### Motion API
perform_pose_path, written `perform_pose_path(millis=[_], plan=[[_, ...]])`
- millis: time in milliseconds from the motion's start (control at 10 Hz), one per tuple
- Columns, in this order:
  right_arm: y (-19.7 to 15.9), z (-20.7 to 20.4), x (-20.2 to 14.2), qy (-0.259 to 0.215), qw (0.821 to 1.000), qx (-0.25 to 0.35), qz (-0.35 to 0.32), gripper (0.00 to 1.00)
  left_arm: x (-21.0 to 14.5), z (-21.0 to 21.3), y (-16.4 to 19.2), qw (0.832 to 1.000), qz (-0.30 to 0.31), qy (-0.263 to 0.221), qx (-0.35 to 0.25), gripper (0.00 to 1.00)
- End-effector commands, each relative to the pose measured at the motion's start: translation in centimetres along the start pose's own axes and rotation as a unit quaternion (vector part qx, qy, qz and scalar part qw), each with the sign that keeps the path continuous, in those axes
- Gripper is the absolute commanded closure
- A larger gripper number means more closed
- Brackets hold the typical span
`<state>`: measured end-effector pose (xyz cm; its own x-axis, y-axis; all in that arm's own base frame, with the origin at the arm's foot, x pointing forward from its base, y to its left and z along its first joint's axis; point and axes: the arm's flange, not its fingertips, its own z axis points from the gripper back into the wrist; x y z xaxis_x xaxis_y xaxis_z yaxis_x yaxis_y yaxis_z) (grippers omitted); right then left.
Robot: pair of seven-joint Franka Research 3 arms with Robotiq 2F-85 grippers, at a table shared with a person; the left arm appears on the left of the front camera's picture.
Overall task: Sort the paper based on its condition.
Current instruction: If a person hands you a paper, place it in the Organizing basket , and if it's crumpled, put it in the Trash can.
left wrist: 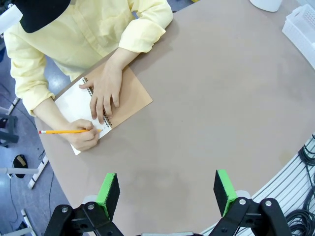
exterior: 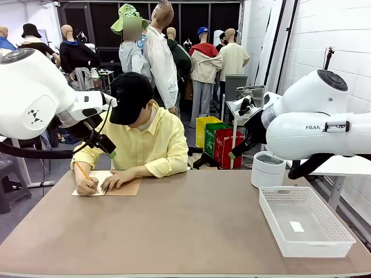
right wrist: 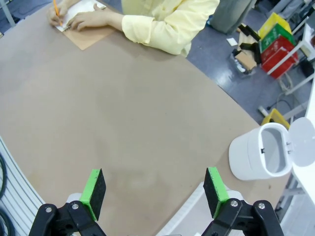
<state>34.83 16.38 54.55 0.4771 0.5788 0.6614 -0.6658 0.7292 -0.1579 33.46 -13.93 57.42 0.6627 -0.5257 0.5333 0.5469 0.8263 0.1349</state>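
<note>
Paper (left wrist: 73, 104) sits way over at the far left corner of the bench (exterior: 191, 231), a white sheet right against the spiral of a tan notebook (left wrist: 132, 98), and whether it is loose or bound in I cannot tell. The person (exterior: 152, 142) in the yellow shirt is bent over it, writing hand (left wrist: 84, 136) gripping an orange pencil (left wrist: 69, 131) at the sheet's edge, other hand (left wrist: 106, 93) pressed flat across the spiral. Down on the robot's side, the left end effector (left wrist: 166, 191) hangs above bare bench, green pads spread wide, nothing between them. Same story for the right end effector (right wrist: 155, 191): released, fingers far apart, nothing held, hovering over open brown surface well away from the sheet. Over on the right of the bench there's a white mesh basket (exterior: 278, 231) with a small white slip lying on its floor, and just behind it a round white bin (exterior: 268, 169) with its lid up.
</note>
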Motion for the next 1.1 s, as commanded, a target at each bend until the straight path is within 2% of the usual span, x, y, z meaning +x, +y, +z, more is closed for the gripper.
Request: perform_pose_path(millis=[0,800,1000], plan=[[-0.8,0.0,-0.2,-0.014,0.999,0.035,0.007,0.0,0.0,0.6,0.1,1.0,0.009,0.012,-0.002,0.0],[-2.5,-0.6,-0.2,-0.104,0.987,0.121,0.022,0.0,-0.1,0.6,0.2,0.999,0.013,0.04,-0.013,0.0],[-2.4,-1.3,0.0,-0.104,0.988,0.116,0.016,0.0,0.1,0.5,0.5,0.999,0.015,0.048,-0.02,0.0]])
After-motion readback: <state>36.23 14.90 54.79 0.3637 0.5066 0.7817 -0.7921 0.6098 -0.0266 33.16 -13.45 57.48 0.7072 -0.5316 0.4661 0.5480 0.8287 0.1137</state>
